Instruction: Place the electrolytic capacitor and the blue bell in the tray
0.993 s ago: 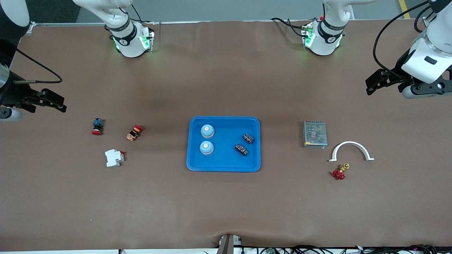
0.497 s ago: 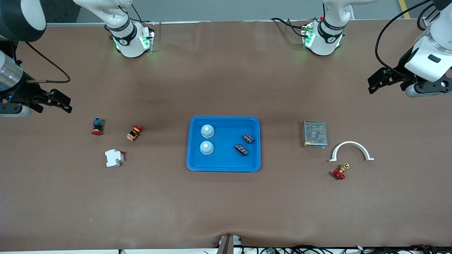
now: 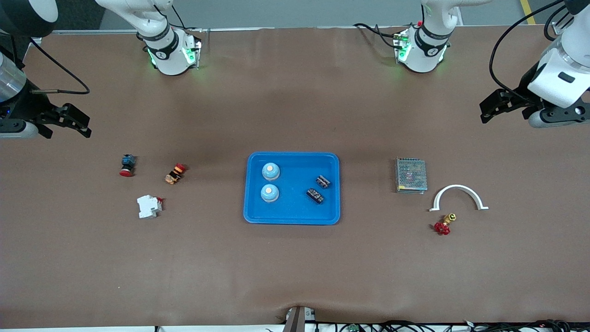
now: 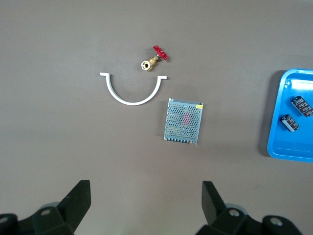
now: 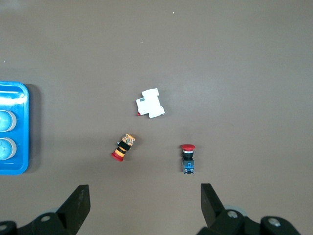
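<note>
The bright-blue tray [image 3: 292, 216] lies mid-table. In it sit two blue bells [image 3: 270, 171] [image 3: 269, 192] toward the right arm's end and two black electrolytic capacitors [image 3: 323, 180] [image 3: 315, 195] toward the left arm's end. The tray's edge shows in the left wrist view [image 4: 276, 137] with both capacitors [image 4: 302, 105], and in the right wrist view [image 5: 22, 127] with both bells [image 5: 5, 120]. My left gripper [image 3: 489, 107] is open and empty, up in the air over bare table at the left arm's end. My right gripper [image 3: 76, 123] is open and empty over bare table at the right arm's end.
Toward the left arm's end lie a metal mesh box [image 3: 410, 175], a white arc bracket [image 3: 458, 196] and a red-handled brass valve [image 3: 444, 225]. Toward the right arm's end lie a red push button [image 3: 126, 165], an orange-and-red part [image 3: 174, 173] and a white breaker [image 3: 149, 206].
My right gripper has drawn back toward the table's end. My left gripper has stayed still at its end. Nothing in the tray has moved.
</note>
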### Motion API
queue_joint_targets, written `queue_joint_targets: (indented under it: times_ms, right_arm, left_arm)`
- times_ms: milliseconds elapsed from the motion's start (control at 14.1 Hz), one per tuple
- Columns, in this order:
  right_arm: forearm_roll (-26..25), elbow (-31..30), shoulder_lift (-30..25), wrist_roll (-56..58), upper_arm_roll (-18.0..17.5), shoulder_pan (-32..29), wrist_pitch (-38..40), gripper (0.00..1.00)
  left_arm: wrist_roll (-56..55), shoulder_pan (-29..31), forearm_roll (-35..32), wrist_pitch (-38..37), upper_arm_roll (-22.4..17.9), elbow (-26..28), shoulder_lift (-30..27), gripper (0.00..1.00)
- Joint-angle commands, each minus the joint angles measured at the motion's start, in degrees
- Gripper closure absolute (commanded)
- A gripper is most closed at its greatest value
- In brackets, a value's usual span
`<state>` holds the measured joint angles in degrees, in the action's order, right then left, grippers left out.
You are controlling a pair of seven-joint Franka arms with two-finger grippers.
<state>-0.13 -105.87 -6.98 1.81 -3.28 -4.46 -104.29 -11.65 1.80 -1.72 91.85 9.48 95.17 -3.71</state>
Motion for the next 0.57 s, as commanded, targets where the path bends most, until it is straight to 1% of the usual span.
queue_joint_targets:
  times_ms: [0, 497]
  right_arm:
    - [0.7, -0.1, -0.8, 1.2, -0.1, -1.3, 0.5, 0.00]
    - [0.7, -0.1, -0.8, 1.3, 0.3, -1.3, 0.8, 0.00]
  left_arm:
    - [-0.4, 0.2, -0.9, -1.4, 0.3, -1.4, 0.1, 0.00]
    - [-0.7, 0.1, -0.8, -1.4, 0.3, -1.6, 0.4, 0.00]
